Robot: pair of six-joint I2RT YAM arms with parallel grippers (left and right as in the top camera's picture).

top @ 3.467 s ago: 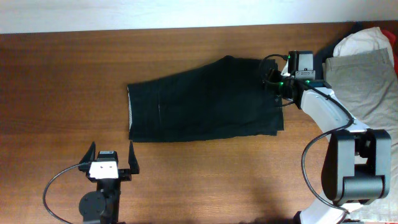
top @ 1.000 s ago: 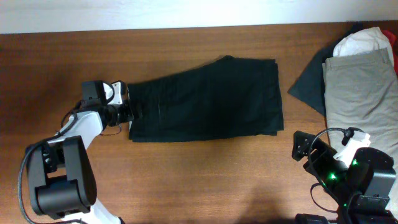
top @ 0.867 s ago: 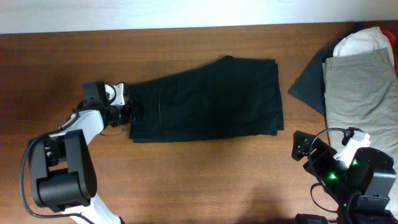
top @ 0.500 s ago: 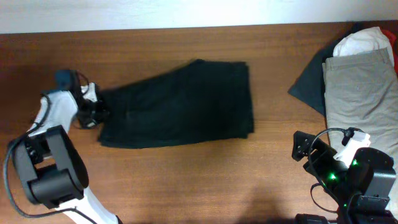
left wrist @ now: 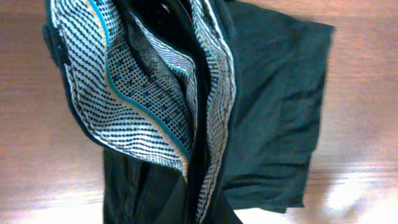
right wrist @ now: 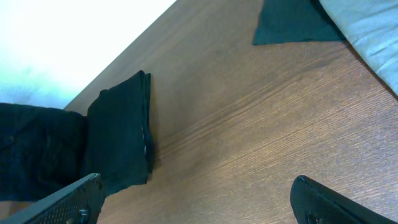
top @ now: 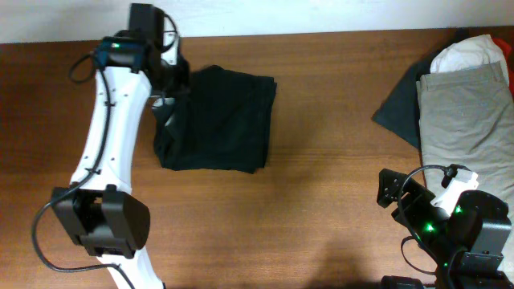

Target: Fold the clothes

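Note:
The black shorts (top: 229,120) lie bunched at the back left of the table, with one end lifted off the wood. My left gripper (top: 171,83) is shut on that waistband end. In the left wrist view the shorts (left wrist: 273,106) hang right below the camera, their pale dotted inner waistband (left wrist: 130,93) turned outward, and the fabric hides the fingers. My right gripper (top: 422,185) is open over bare wood at the front right, far from the shorts (right wrist: 118,143). Its fingertips (right wrist: 71,200) stand wide apart around nothing.
A pile of clothes sits at the right edge: beige shorts (top: 466,104), a white garment (top: 470,52), a dark grey one (top: 397,112) and a bit of red (top: 508,48). The table's back edge meets a white wall (top: 321,16).
My left gripper shut on the waistband, dragged the shorts leftward, then lifted that end up toward the back of the table. The shorts now lie bunched and shorter. The right arm has moved from the shorts' right end to the front right.

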